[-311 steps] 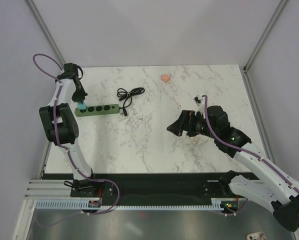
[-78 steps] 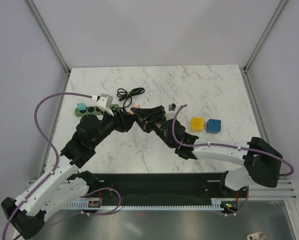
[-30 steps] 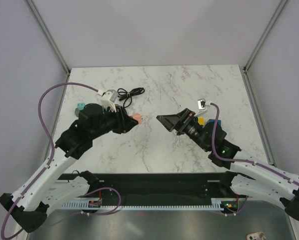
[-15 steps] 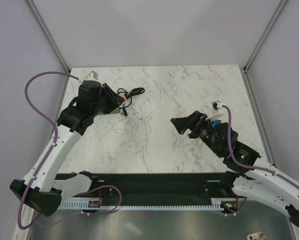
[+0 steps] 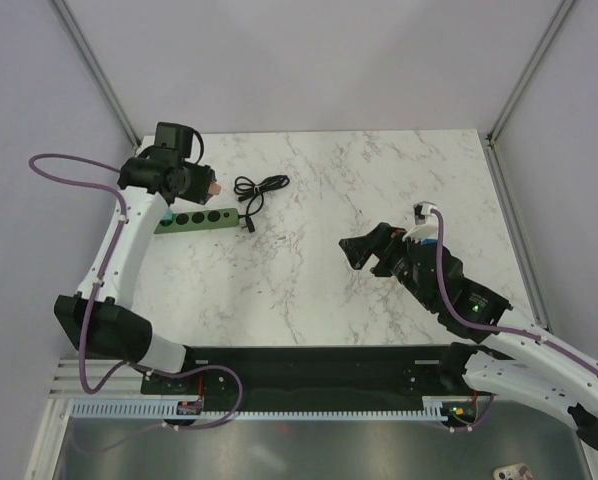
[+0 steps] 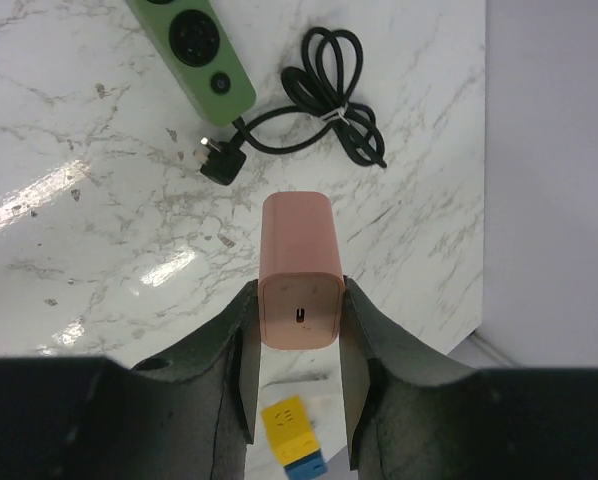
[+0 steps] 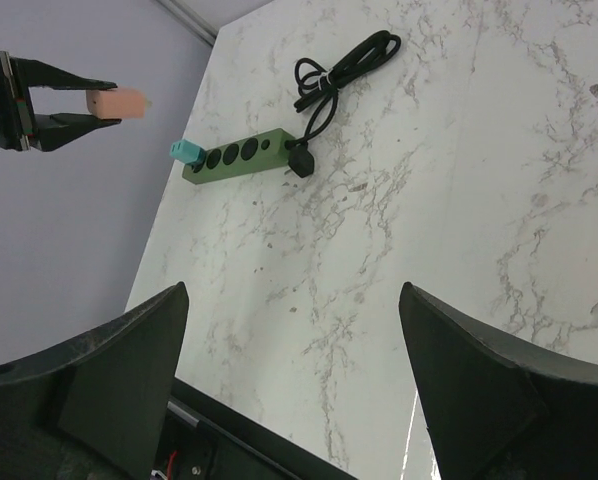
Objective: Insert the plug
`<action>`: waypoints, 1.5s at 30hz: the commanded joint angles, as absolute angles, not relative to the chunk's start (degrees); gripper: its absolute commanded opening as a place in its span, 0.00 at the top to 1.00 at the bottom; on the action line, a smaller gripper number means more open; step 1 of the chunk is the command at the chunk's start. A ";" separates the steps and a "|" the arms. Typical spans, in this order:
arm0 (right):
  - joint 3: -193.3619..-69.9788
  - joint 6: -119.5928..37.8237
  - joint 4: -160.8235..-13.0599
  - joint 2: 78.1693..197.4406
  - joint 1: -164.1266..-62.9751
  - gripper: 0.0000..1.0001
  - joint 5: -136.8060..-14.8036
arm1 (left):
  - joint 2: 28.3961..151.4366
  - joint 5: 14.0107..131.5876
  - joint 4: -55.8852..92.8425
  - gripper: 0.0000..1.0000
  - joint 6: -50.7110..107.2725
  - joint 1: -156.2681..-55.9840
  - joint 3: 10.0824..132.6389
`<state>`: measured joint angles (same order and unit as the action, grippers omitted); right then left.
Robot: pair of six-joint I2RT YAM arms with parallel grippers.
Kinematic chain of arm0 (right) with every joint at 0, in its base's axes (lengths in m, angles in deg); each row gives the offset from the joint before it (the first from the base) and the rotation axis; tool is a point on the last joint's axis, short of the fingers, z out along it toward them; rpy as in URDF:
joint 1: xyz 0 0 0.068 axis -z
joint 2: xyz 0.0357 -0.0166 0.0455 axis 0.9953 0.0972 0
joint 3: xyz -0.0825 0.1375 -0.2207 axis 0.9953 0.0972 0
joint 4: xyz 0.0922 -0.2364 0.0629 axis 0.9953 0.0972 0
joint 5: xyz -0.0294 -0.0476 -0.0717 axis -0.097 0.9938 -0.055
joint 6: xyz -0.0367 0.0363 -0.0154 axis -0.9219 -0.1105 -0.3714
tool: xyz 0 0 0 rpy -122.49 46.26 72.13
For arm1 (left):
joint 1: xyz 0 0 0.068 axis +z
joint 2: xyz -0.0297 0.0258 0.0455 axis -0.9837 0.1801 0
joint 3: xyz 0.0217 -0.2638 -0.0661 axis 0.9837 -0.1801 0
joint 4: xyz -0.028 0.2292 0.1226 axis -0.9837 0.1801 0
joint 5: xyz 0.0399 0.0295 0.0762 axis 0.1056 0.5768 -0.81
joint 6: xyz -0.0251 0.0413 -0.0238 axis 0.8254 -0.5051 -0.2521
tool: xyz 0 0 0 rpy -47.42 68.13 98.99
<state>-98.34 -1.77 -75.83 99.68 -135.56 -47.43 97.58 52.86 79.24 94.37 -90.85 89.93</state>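
Left claw (image 6: 298, 305) grips pink plug (image 6: 298, 262) above worktop (image 5: 309, 280); right claw (image 7: 294, 292) gapes wide. Teal plug (image 7: 184, 150) occupies end socket of green strip (image 7: 241, 154) (arm hides it overhead).

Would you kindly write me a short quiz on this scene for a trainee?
1. True or false: the left pincer is shut on the pink plug.
2. What colour is the other plug, at the end of the strip?
3. Fill in: the right pincer is ____ and holds nothing.
Key: 1 true; 2 teal; 3 open.
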 commanded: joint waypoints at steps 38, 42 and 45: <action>-99.63 -11.49 -81.21 105.85 -135.40 0.05 -42.32 | 134.83 58.12 97.84 0.98 124.28 -80.68 111.69; -99.63 -11.75 -81.65 106.29 -135.49 0.05 -41.89 | 136.41 56.64 100.99 0.98 123.49 -80.15 114.50; -99.28 -11.84 -81.91 106.56 -135.40 0.05 -41.36 | 137.20 56.01 101.70 0.98 123.31 -80.07 115.91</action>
